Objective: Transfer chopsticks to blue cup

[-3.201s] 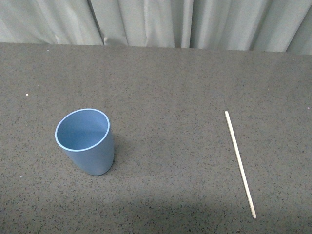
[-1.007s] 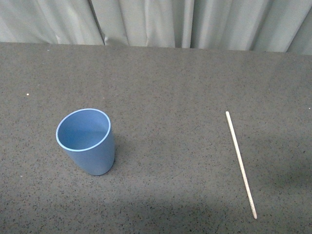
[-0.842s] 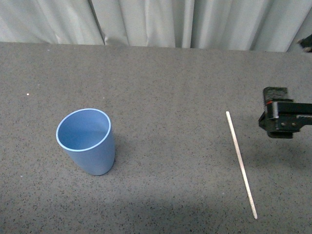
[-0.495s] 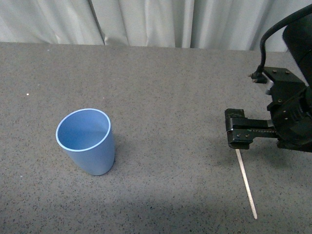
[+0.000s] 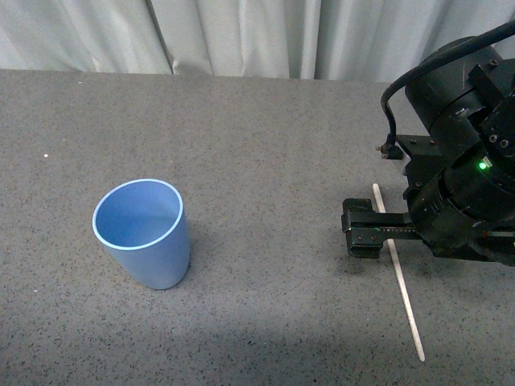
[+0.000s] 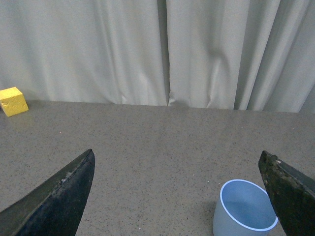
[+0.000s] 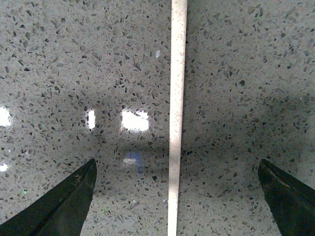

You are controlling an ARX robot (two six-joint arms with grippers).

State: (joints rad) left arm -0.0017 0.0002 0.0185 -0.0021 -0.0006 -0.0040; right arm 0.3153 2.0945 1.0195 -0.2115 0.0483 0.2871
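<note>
Upright on the left of the table: cup. Flat on the right, well apart from it: 1 chopstick, running far to near. Straddling its far half: right gripper.

Front cam: high, angled down across surface toward curtain, mid range, widest coverage. Left wrist cam: low, near-level, facing the same curtain; shares blue cup with front. Right wrist cam: straight down, very close to surface; shares stick with front.
</note>
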